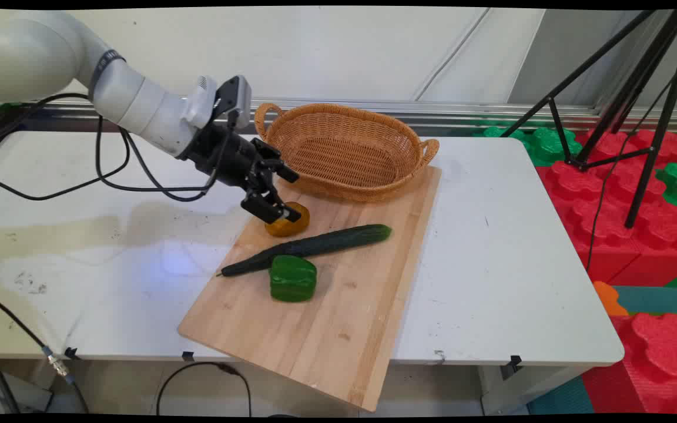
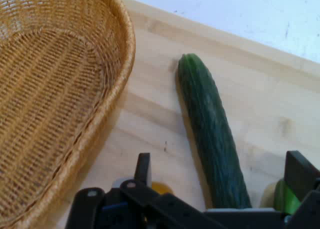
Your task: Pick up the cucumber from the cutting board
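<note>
The jaws of the gripper (image 1: pixel 275 211) are spread apart and held above a yellow-orange vegetable (image 1: pixel 289 223); contact cannot be judged. Just beyond the jaws a cucumber (image 1: pixel 309 247) is laid across the wooden cutting board (image 1: pixel 338 305), with a green pepper (image 1: pixel 293 279) beside it. A wicker basket (image 1: pixel 347 150) is set behind the jaws, on the far end of the board.

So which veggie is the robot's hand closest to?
The orange pepper. The gripper is just above it, while the cucumber and green pepper lie farther along the board.
</note>
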You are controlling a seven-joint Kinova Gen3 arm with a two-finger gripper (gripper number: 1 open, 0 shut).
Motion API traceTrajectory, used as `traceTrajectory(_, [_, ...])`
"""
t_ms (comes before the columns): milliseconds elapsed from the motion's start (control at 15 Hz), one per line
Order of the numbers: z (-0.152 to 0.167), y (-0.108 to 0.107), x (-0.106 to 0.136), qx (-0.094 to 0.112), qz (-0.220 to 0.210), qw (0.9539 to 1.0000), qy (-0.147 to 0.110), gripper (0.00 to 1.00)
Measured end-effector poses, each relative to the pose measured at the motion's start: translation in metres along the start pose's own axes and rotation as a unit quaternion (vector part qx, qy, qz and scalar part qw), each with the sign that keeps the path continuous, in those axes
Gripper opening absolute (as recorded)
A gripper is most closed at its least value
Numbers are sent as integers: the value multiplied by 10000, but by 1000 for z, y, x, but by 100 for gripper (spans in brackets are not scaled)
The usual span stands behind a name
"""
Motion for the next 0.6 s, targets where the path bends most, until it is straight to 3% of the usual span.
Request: traceTrajectory(600, [64, 10, 12, 9, -205, 9993, -328, 100])
